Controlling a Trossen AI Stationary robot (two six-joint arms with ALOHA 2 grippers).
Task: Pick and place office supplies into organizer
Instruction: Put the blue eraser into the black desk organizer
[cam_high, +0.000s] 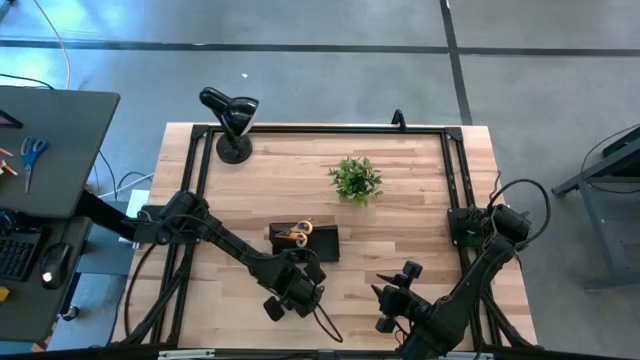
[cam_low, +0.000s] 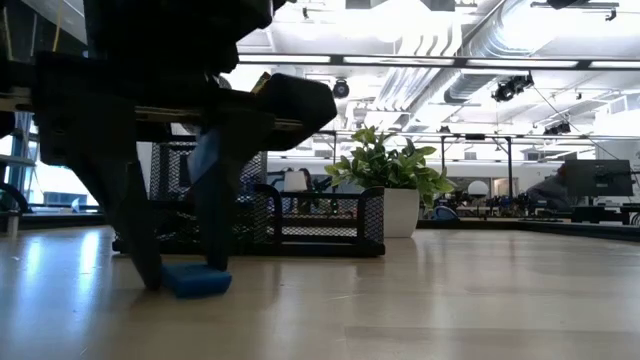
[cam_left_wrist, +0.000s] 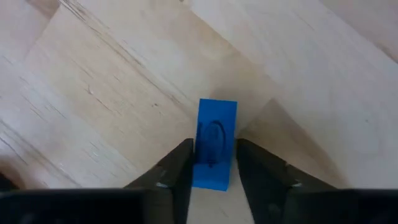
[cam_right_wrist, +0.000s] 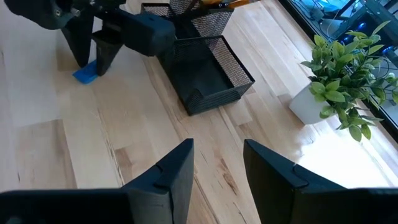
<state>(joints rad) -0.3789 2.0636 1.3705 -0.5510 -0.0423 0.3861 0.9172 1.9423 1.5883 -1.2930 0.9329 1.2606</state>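
Observation:
The small blue eraser (cam_left_wrist: 214, 140) lies flat on the wooden table, near the table's front edge; it also shows in the low view (cam_low: 196, 279) and the right wrist view (cam_right_wrist: 86, 74). My left gripper (cam_left_wrist: 214, 167) points down over it, shut on its sides (cam_high: 292, 298). The black mesh organizer (cam_high: 318, 243) stands just beyond, holding yellow-handled scissors (cam_high: 293, 235). My right gripper (cam_right_wrist: 217, 163) hovers open over the table's near right part (cam_high: 392, 290), facing the organizer (cam_right_wrist: 208, 81). My left gripper pinches the blue eraser between its two fingers, across its width, on the long sides near one end (cam_left_wrist: 208, 171). The fingers (cam_low: 215, 240) come from above, pointing down. The eraser lies flat with its underside on the table (cam_low: 300, 310).
A small green potted plant (cam_high: 356, 180) stands past the organizer toward the far right. A black gooseneck lamp (cam_high: 232, 120) sits at the far left corner. A side desk on the left carries blue-handled scissors (cam_high: 32, 153). Bare wood lies between the two grippers.

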